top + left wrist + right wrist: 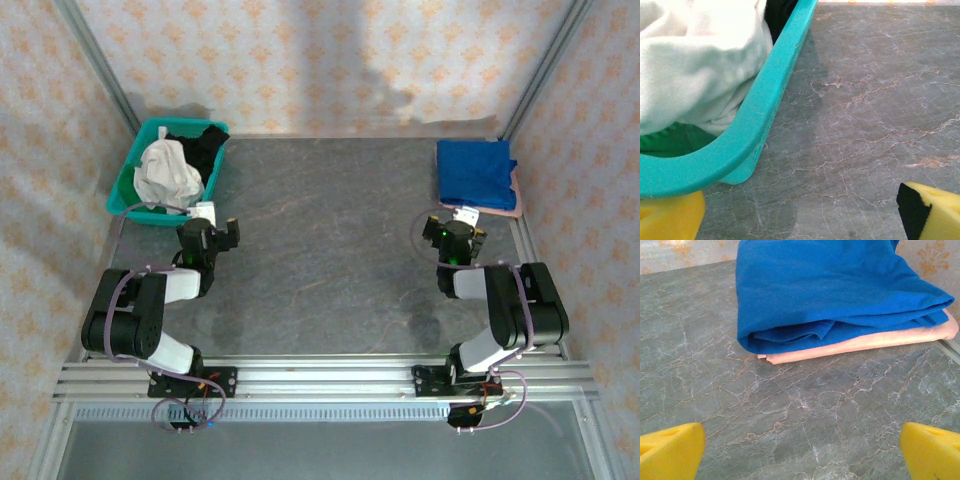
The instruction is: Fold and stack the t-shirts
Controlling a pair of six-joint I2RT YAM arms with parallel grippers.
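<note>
I see a dark, marbled bench (330,230) from the overhead view. In the upper right of that frame, a folded blue t-shirt (475,172) lies on top of a folded pink t-shirt (517,200). The pink edge peeks out along the right and lower sides.

In the right wrist view the same stack sits in the upper part of the frame, blue above and pink beneath, resting on the bench. The right fingers (671,450) appear as yellow pads in the two lower corners. They are spread wide apart and hold nothing, with bare bench between them and the stack.

In the upper left of the overhead frame sits a teal basket (128,195) holding a white cloth (165,172) and a black cloth (203,143).

In the left wrist view the left fingers (935,212) are equally wide open and empty. The basket's rim crosses the left of the frame, just above the lower-left pad.
</note>
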